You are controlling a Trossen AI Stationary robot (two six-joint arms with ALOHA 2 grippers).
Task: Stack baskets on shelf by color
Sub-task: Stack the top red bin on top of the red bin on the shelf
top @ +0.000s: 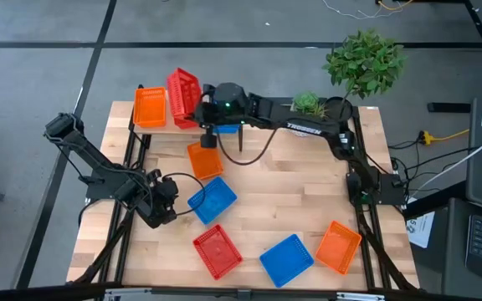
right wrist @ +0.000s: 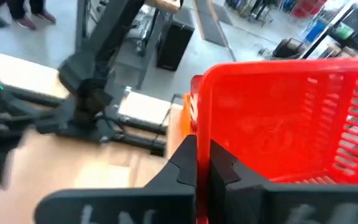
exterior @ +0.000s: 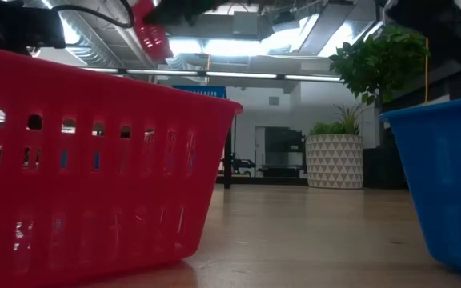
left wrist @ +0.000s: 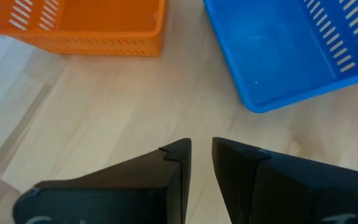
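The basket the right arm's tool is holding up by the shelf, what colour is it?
Red. The basket clamped in the right tool shows best in the right wrist view.

Lighting: bright, even, from overhead; ceiling strip lights (exterior: 238, 76) glare white in the low view. Shadows: soft, faint on the pale wooden tabletop (top: 291, 192). Focus: perforated red plastic basket (exterior: 86, 160) near the lens soft; right wrist view motion-blurred, background smeared. Left wrist view sharp.
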